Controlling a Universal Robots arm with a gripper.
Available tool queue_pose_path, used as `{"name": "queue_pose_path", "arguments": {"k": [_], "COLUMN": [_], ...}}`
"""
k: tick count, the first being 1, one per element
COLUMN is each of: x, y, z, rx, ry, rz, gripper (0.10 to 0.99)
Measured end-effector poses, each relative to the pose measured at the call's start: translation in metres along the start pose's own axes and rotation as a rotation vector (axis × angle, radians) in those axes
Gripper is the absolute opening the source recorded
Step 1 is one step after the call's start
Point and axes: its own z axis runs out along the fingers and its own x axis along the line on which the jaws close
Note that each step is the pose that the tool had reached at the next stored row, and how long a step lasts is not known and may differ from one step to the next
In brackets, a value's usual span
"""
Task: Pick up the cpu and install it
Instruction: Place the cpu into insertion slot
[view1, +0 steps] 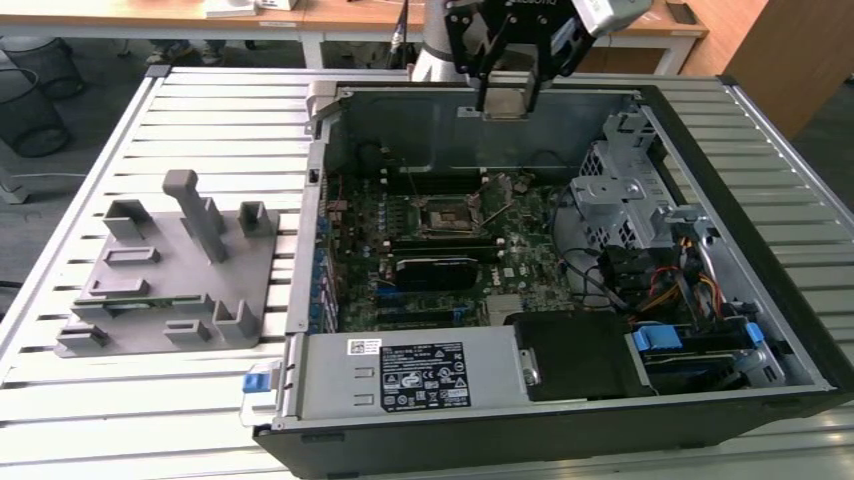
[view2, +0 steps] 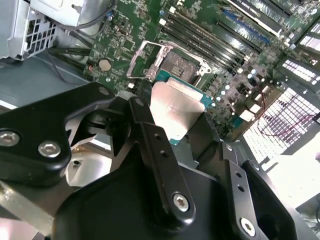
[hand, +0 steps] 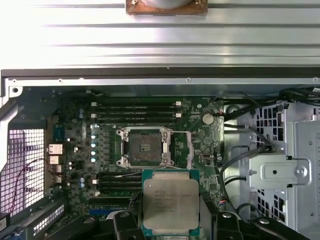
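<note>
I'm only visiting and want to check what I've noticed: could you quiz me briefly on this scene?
1. True or false: the claw grips the silver chip.
2. The square socket is: A empty, B holding a chip, C under a fan.
3. Fill in: the grey stand lies on the exterior view's ____ of the computer case.
Key: 1 true; 2 A; 3 left.
</note>
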Motion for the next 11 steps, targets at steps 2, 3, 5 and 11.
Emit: {"name": "queue_pose_path", "arguments": {"k": [2, 3, 5, 11], "x": [-0.0002, -0.0002, -0.0002, -0.0002], "y": [0.0001, 0.0001, 0.0001, 0.0001], "z": [0.0001, 0.0001, 0.0002, 0.0007], "rx": [0.000, 0.000, 0.000, 0.000], "ry": [-0.0001, -0.0001, -0.0003, -0.0015], "rz": [0.001, 0.002, 0.007, 0.037], "gripper": [0.541, 0.541, 0.541, 0.541]}}
